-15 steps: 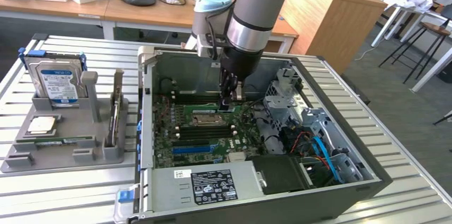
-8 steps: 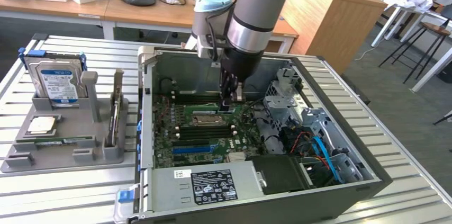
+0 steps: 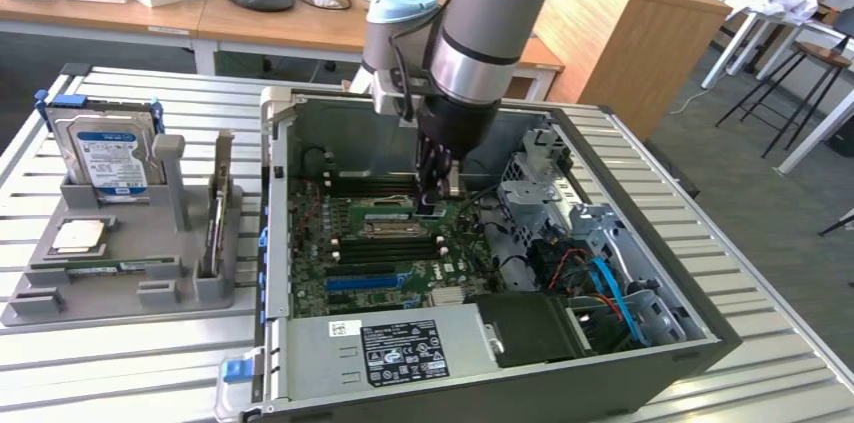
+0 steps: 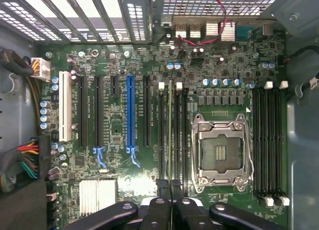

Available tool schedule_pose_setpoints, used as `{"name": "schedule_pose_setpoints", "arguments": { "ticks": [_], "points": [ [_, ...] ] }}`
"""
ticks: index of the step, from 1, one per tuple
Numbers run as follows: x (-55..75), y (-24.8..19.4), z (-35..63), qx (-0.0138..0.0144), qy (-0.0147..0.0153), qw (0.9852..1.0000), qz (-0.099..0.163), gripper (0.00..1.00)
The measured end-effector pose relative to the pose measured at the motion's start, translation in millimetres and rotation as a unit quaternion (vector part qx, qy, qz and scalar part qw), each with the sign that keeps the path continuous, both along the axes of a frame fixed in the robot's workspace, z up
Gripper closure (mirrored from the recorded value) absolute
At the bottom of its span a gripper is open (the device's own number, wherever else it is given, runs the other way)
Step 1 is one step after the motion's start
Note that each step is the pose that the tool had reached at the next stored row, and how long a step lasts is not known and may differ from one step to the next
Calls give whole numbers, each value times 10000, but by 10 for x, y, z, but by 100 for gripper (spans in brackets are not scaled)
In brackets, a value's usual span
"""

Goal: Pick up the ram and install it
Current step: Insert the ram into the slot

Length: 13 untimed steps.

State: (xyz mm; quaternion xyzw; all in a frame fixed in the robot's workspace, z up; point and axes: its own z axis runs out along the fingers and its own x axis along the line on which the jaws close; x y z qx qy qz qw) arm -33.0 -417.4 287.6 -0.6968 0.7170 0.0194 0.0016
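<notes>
On the slatted metal table (image 3: 120, 363) an open computer case (image 3: 627, 358) lies on its side with the motherboard (image 3: 380, 243) facing up. The arm (image 3: 487, 33) descends vertically into the case. At the exterior view's left of the case, a grey fixture (image 3: 80, 298) holds an upright hard drive (image 3: 110, 158) and an upright expansion card (image 3: 218, 213).

Inside the case, the gripper (image 3: 434, 198) hangs just above the motherboard, beside the CPU socket (image 3: 387, 228).

In the wrist view, the gripper (image 4: 171, 186) has its two fingers (image 4: 162, 187) drawn almost together. Between them they pinch the ram (image 4: 170, 130) by one end.

Ram position and orientation:
- The ram is edge-on to the wrist camera and appears as a thin green strip.
- Its long axis runs parallel to the memory slots (image 4: 178, 135), pointing straight away from the fingers toward the rear port side of the motherboard (image 4: 224, 65).
- It lies within the slot bank between the CPU socket (image 4: 222, 150) and the blue expansion slot (image 4: 130, 110), in line with one slot of that bank.
- Whether its lower edge touches the slot or sits above it cannot be told.

A second slot bank (image 4: 269, 140) flanks the far side of the socket.
</notes>
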Motion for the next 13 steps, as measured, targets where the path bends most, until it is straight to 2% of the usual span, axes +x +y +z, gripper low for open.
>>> {"name": "schedule_pose_setpoints", "arguments": {
  "ticks": [3,13],
  "points": [
    [0,-24,-1,0,0,10000,0,88],
    [-1,-46,0,5,-4,10000,16,88]
  ]
}}
